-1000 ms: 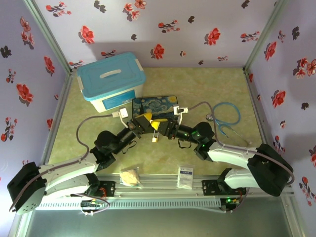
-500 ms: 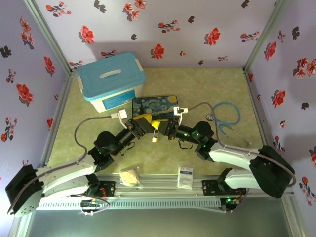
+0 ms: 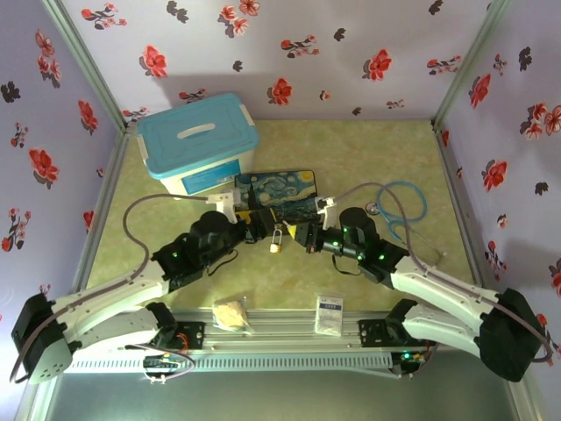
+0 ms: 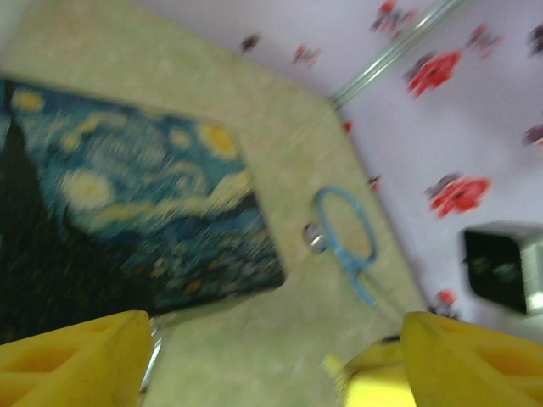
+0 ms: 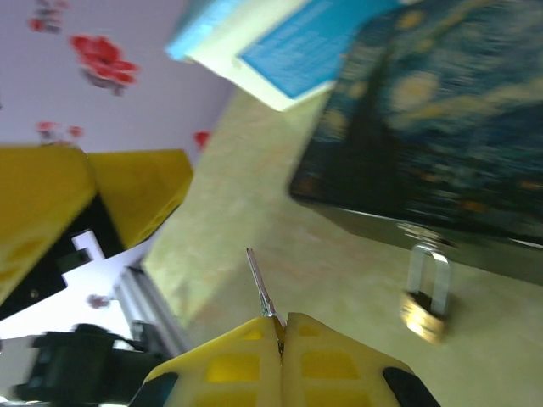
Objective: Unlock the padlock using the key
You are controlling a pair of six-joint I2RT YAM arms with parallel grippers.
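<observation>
- Right now, your right gripper (image 5: 281,326) has its fingers (image 5: 229,365) pressed together on the key (image 5: 260,287). Its thin blade sticks out past the tips, angled up and to the left in the wrist view, while the padlock sits off to the right.
- Your left gripper (image 4: 273,339) has its fingers (image 4: 76,356) spread wide with nothing between them.
- The padlock (image 5: 427,298) hangs by its shackle from the clasp on the near side of the painted tin (image 5: 441,127). It is between the two grippers and held by neither.
- I judge that you should close the left fingers on the brass body first, low and square. A hanging lock will likely swing when the key pushes on it.
- The keyway cannot be seen from here. Once the body is held, tilt it so the slot faces the blade.
- Bring the blade in along the slot's own line, slowly. The key is pinched only at its head, so a crooked push could pivot it in the pads.
</observation>
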